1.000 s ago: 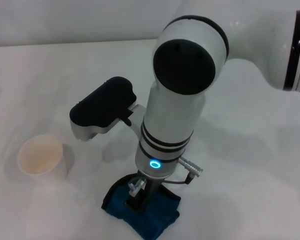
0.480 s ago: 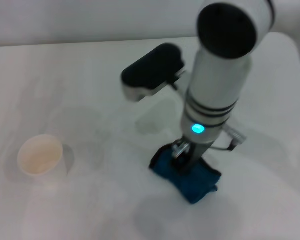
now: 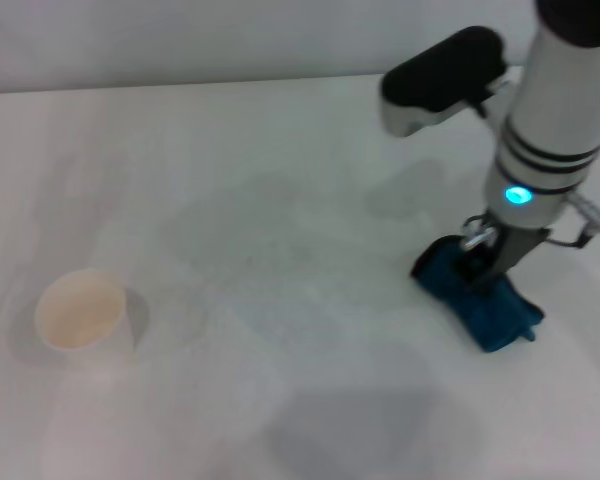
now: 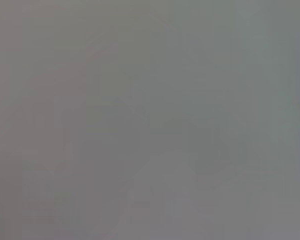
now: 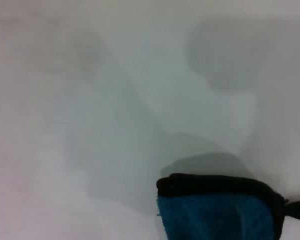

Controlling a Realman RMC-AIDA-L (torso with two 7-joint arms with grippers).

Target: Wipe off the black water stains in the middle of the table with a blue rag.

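white paper cup (image 3: 80, 318) near left, clear of the work. teal-blue soft rag with black trim (image 3: 477, 296) at right, pinned flat to the broad white matte table (image 3: 280, 160) by right gripper (image 3: 480, 262), clamped on the cloth. no dark stain visible mid-table. advice: hold even downward pressure, keep rag flat, sweep across centre. left gripper out of sight.

The right arm (image 3: 550, 120) is glossy white with black bands, a glowing blue ring light (image 3: 518, 196), a black-topped wrist camera housing (image 3: 442, 75) and a metal cable plug (image 3: 592, 214).
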